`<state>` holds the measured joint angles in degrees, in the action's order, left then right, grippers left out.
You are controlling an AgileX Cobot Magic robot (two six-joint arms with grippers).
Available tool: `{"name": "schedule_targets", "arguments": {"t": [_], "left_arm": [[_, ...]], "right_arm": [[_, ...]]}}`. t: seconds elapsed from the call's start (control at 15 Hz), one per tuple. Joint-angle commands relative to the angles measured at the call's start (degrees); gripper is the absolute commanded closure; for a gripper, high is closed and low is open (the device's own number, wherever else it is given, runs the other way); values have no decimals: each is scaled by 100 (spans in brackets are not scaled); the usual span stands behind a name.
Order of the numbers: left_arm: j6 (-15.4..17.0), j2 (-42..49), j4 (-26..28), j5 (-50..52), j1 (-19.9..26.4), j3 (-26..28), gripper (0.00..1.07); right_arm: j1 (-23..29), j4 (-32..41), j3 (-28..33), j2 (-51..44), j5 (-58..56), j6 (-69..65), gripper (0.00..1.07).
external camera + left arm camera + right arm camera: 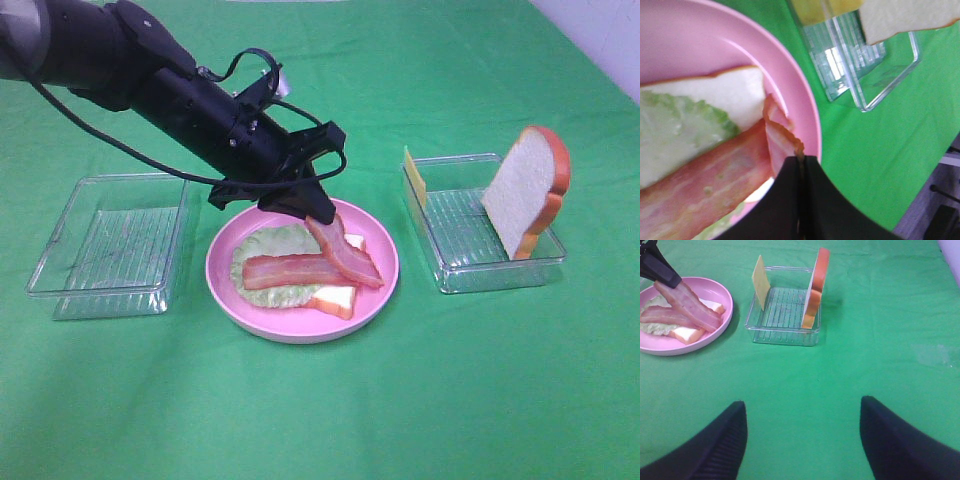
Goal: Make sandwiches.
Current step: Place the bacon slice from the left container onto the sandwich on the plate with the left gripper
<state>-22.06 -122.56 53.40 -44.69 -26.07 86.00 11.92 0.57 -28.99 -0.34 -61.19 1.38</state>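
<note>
On the pink plate (225,290) lies a bread slice (338,298) with pale green lettuce (262,250) and one bacon strip (290,270) flat on top. My left gripper (322,212) is shut on the upper end of a second bacon strip (345,255), whose lower end rests across the first. The left wrist view shows the black fingertips (790,180) pinching that strip (777,135) over the plate's rim. The second bread slice (525,190) and the yellow cheese (413,175) stand on edge in the right tray (470,270). My right gripper (802,440) is open over bare green cloth, holding nothing.
An empty clear tray (110,245) sits left of the plate. The left arm reaches in from the upper left over the plate's back edge. Green cloth covers the whole table; a white wall edge shows at the far right corner.
</note>
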Motion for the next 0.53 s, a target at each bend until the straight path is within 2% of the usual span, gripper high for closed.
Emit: {"name": "schedule_targets", "arguments": {"t": [0.07, 0.27, 0.33, 0.4, 0.47, 0.53], "left_arm": [[567, 17, -854, 29, -17, 23, 107], [1478, 17, -1919, 155, -17, 23, 107], [1914, 29, -2361, 212, -17, 23, 98], [2154, 74, -2567, 309, -17, 23, 87], [2332, 160, -2676, 361, -17, 23, 73], [2366, 252, -2693, 430, -17, 29, 56]], "right_arm": [[-40, -57, 23, -63, 63, -34, 45], [-40, -57, 23, -63, 63, -34, 45], [-40, -57, 23, -63, 63, -34, 45], [-40, -57, 23, -63, 63, -34, 45], [-40, -57, 23, -63, 63, -34, 45], [-40, -57, 23, -63, 63, -34, 45]]}}
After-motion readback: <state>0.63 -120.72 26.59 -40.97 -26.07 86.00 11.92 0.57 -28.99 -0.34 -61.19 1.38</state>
